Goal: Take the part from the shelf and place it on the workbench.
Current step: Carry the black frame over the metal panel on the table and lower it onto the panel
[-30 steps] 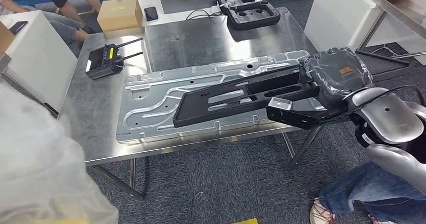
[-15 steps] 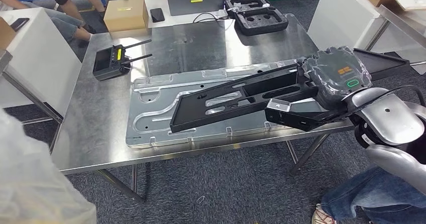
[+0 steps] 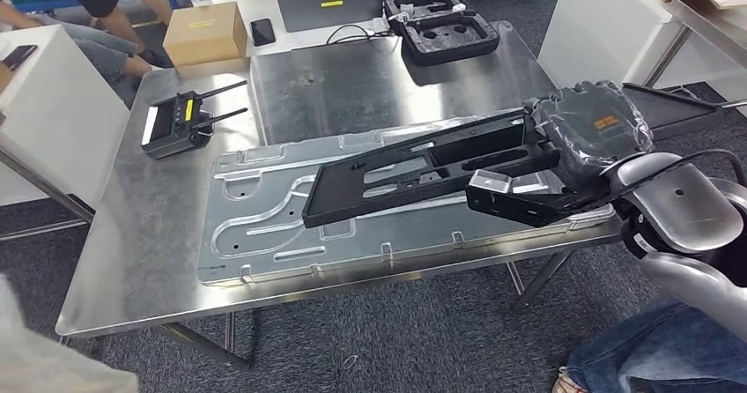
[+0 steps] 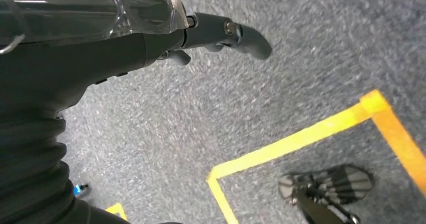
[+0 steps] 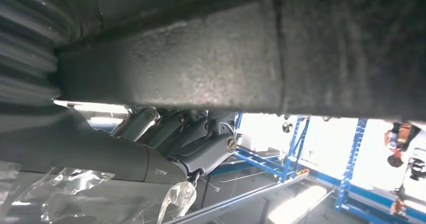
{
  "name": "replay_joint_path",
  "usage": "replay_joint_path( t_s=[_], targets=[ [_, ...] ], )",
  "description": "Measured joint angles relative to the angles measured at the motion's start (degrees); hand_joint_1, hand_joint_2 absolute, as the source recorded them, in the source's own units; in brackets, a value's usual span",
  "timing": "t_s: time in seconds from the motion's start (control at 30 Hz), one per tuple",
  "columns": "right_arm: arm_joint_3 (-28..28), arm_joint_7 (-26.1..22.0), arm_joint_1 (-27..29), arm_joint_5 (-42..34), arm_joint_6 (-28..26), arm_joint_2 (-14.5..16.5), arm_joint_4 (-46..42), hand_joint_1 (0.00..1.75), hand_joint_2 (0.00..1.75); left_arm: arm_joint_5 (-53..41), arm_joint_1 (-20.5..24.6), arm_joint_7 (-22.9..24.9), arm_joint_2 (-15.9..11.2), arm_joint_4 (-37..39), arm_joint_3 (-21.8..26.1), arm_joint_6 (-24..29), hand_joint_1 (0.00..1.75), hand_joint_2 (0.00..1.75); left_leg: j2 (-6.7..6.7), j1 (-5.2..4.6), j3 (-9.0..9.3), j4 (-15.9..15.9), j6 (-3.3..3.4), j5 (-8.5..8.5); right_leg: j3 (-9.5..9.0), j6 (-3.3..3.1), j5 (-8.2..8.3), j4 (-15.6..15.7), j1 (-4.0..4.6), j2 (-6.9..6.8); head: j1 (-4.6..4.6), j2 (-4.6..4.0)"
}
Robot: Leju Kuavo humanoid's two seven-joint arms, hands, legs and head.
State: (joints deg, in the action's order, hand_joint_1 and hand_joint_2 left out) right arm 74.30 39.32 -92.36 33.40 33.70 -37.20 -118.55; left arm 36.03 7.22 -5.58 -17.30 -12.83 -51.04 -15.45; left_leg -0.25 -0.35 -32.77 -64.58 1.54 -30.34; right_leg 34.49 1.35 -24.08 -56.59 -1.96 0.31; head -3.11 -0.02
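Item: black part (image 3: pixel 414 168), a long flat tray-like frame with cut-outs, carried by the right hand (image 3: pixel 588 133), which is wrapped in clear film and grips the part partway along over the worktop's right edge. In the right wrist view the fingers (image 5: pixel 201 136) are curled up against the underside of the part (image 5: pixel 241 53), so the grip is firm. The part is held above the steel workbench (image 3: pixel 159 252), slanting from the right edge toward the middle, and hangs over a large pressed sheet-metal panel (image 3: pixel 264 226) lying along the front edge; whether its far tip touches the panel cannot be told. Left hand (image 4: pixel 221 33): hangs toward the carpeted floor (image 4: pixel 301 58) with nothing in it, fingers lightly curled. Also on the worktop: a remote controller (image 3: pixel 172 124) near the left edge, a black foam case (image 3: pixel 440 27) at the back. Step in hand, as judged: carrying done, placing begun. Next move calls for lowering the part level onto the bench or panel, then loosening the fingers without dragging it.
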Motion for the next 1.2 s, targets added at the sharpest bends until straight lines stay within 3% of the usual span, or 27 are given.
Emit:
replay_joint_path(
  t_s=[0.07, 0.1, 0.13, 0.23, 0.27, 0.3, 0.37, 0.43, 0.5, 0.57, 0.6, 0.63, 0.67, 0.73, 0.8, 0.93, 0.97, 1.07, 1.1, 1.13, 1.17, 1.2],
  targets=[
    [0.02, -0.07, 0.08, -0.04, 0.01, 0.09, 0.00, 1.75, 1.75, 0.02, -0.07, 0.00, 0.02, 0.00, 0.00, -0.16, 0.00, 1.75, 0.00, 0.31, -5.15, -7.09, -0.45, -2.39, -0.72, -0.07, -0.80, -0.01, 0.07, 0.07, -0.01, 0.00],
    [0.04, -0.10, 0.16, -0.07, 0.02, 0.11, 0.00, 1.75, 1.75, 0.04, -0.17, 0.01, 0.05, 0.00, 0.00, -0.30, 0.00, 1.75, 0.00, 0.37, -6.72, -8.24, -0.47, -2.44, -1.26, -0.05, -1.27, -0.01, 0.12, 0.09, 0.00, 0.00],
    [0.05, -0.13, 0.22, -0.10, 0.03, 0.14, 0.00, 1.75, 1.75, 0.06, -0.27, 0.01, 0.07, 0.00, 0.00, -0.43, 0.00, 1.75, 0.00, 0.37, -7.19, -7.12, -0.35, -1.24, -1.92, -0.01, -1.75, 0.00, 0.19, 0.10, 0.00, 0.00],
    [0.08, -0.20, 0.24, 0.02, -0.02, 0.37, 0.01, 1.75, 1.75, 0.12, -0.48, 0.01, 0.00, 0.00, -0.01, -0.51, 0.00, 1.75, 0.00, -0.15, -4.67, 4.25, 1.09, 7.01, -4.07, 0.28, -3.31, 0.16, 0.43, 0.10, 0.03, 0.00],
    [0.11, -0.39, 0.26, 0.21, -0.10, 0.48, 0.02, 1.75, 1.75, 0.07, -0.49, 0.02, -0.09, 0.01, -0.01, -0.78, 0.00, 1.75, -0.05, -0.50, -3.81, 7.14, 1.71, 8.58, -4.58, 0.52, -3.71, 0.35, 0.40, 0.20, 0.04, 0.00],
    [0.14, -0.72, 0.44, 0.51, -0.21, 0.65, 0.03, 1.75, 1.75, 0.00, -0.49, 0.03, -0.23, 0.01, 0.00, -1.22, 0.00, 1.75, -0.09, -0.85, -3.17, 8.74, 2.25, 9.20, -5.06, 0.83, -3.88, 0.50, 0.29, 0.27, 0.06, 0.00],
    [0.27, -1.69, 1.04, 1.30, -0.62, 1.20, 0.07, 1.75, 1.75, -0.23, -0.41, 0.09, -0.53, 0.02, 0.00, -2.25, 0.00, 1.75, -0.13, -1.29, -1.86, 9.95, 3.00, 8.68, -5.96, 1.49, -3.74, 0.58, 0.11, 0.41, 0.07, 0.00],
    [0.44, -2.81, 2.04, 2.01, -1.55, 2.26, 0.16, 1.75, 1.75, -0.41, -0.23, 0.16, -0.74, 0.02, 0.00, -2.39, 0.00, 1.75, -0.06, -1.28, -0.02, 11.07, 3.47, 8.65, -5.80, 1.74, -4.09, -1.38, 0.08, 0.19, 0.11, -0.02],
    [0.70, -4.16, 3.01, 2.70, -2.69, 3.86, 0.26, 1.75, 1.75, -0.58, 0.22, 0.25, -0.70, 0.02, 0.00, -2.11, 0.00, 1.75, -0.05, -1.14, 1.35, 11.58, 3.85, 8.29, -2.75, 1.78, -6.20, -7.09, 0.18, 0.01, 0.16, -0.05],
    [1.24, -5.52, 4.16, 3.70, -3.25, 5.83, 0.47, 1.75, 1.75, -0.83, 0.67, 0.42, -0.45, 0.02, 0.00, -2.03, 0.00, 1.75, -0.10, -1.12, 1.98, 11.57, 4.04, 7.59, 2.04, 1.98, -8.85, -13.78, 0.39, 0.02, 0.15, -0.07],
    [1.59, -6.08, 4.83, 4.22, -3.30, 6.89, 0.65, 1.75, 1.75, -0.95, 0.76, 0.54, -0.29, 0.02, -0.01, -2.05, 0.00, 1.75, -0.15, -1.12, 2.39, 11.56, 4.01, 7.18, 3.82, 2.03, -9.25, -15.38, 0.46, 0.02, 0.16, -0.07],
    [1.94, -6.59, 5.41, 4.65, -3.30, 7.90, 0.87, 1.75, 1.75, -1.03, 0.82, 0.63, -0.16, 0.02, -0.02, -2.07, 0.00, 1.75, -0.23, -1.11, 2.90, 11.53, 3.93, 6.72, 4.62, 2.00, -8.50, -14.96, 0.48, 0.02, 0.15, -0.07],
    [2.26, -7.04, 5.86, 4.99, -3.31, 8.87, 1.09, 1.75, 1.75, -1.09, 0.85, 0.73, -0.05, 0.02, -0.02, -2.09, 0.00, 1.75, -0.35, -1.09, 3.57, 11.51, 3.79, 6.21, 4.34, 1.93, -6.34, -12.34, 0.48, 0.01, 0.16, -0.07],
    [2.70, -7.83, 6.37, 5.63, -3.39, 10.57, 1.65, 1.75, 1.75, -1.15, 0.92, 0.91, 0.08, 0.02, -0.02, -2.07, 0.00, 1.75, -0.62, -1.12, 4.70, 11.40, 3.37, 5.11, 2.25, 1.76, -0.52, -4.26, 0.54, 0.01, 0.15, -0.07],
    [3.09, -8.95, 6.85, 6.75, -3.72, 12.34, 2.62, 1.75, 1.75, -1.22, 1.15, 1.07, 0.14, 0.02, -0.03, -2.05, 0.00, 1.75, -0.78, -1.24, 4.88, 11.26, 2.83, 4.35, 1.07, 1.27, 2.03, 0.59, 0.74, 0.02, 0.15, -0.07],
    [3.43, -11.15, 8.56, 9.60, -4.74, 15.58, 4.95, 1.75, 1.75, -1.02, 1.44, 1.13, 0.09, 0.01, -0.04, -2.62, 0.00, 1.75, -0.73, -1.22, 4.18, 9.47, 1.78, 3.59, 0.42, 0.08, 1.82, 1.51, 0.55, -0.12, 0.11, -0.07],
    [3.45, -11.50, 8.79, 10.20, -5.03, 16.38, 5.60, 1.75, 1.75, -0.81, 1.50, 1.10, 0.05, 0.01, -0.04, -2.96, 0.00, 1.75, -0.66, -1.03, 2.81, 7.05, 1.35, 3.04, 0.12, -0.14, 1.67, 1.58, 0.40, -0.13, 0.08, -0.07],
    [3.61, -12.46, 9.66, 11.44, -5.84, 18.48, 7.61, 1.75, 1.75, -0.07, 1.51, 0.85, -0.01, 0.01, -0.01, -3.46, 0.00, 1.75, -0.46, -0.02, -4.89, -4.54, 0.03, -0.30, -0.52, -0.47, 0.86, 1.60, 0.34, -0.09, 0.04, -0.07],
    [3.73, -12.72, 10.14, 11.59, -5.99, 18.98, 8.21, 1.75, 1.75, 0.04, 1.45, 0.73, 0.02, 0.00, 0.00, -3.52, 0.00, 1.75, -0.40, 0.32, -6.90, -6.63, -0.27, -0.86, -0.86, -0.42, 0.50, 1.60, 0.33, -0.06, 0.04, -0.07],
    [3.86, -12.91, 10.61, 11.67, -6.09, 19.39, 8.75, 1.75, 1.75, 0.07, 1.41, 0.61, 0.05, 0.00, 0.01, -3.60, 0.00, 1.75, -0.33, 0.61, -7.84, -6.52, -0.50, -0.21, -1.34, -0.33, 0.10, 1.60, 0.31, -0.04, 0.04, -0.07],
    [3.96, -13.04, 10.98, 11.72, -6.16, 19.73, 9.26, 1.75, 1.75, 0.08, 1.37, 0.51, 0.07, 0.01, 0.02, -3.64, 0.00, 1.75, -0.25, 0.85, -7.61, -4.07, -0.65, 1.82, -1.94, -0.19, -0.32, 1.60, 0.28, -0.03, 0.04, -0.07],
    [4.00, -13.15, 11.23, 11.76, -6.19, 20.05, 9.69, 1.75, 1.75, 0.11, 1.35, 0.43, 0.08, 0.01, 0.03, -3.63, 0.00, 1.75, -0.16, 1.05, -6.44, 0.15, -0.75, 4.87, -2.61, 0.01, -0.77, 1.61, 0.22, -0.04, 0.04, -0.07]
  ],
)
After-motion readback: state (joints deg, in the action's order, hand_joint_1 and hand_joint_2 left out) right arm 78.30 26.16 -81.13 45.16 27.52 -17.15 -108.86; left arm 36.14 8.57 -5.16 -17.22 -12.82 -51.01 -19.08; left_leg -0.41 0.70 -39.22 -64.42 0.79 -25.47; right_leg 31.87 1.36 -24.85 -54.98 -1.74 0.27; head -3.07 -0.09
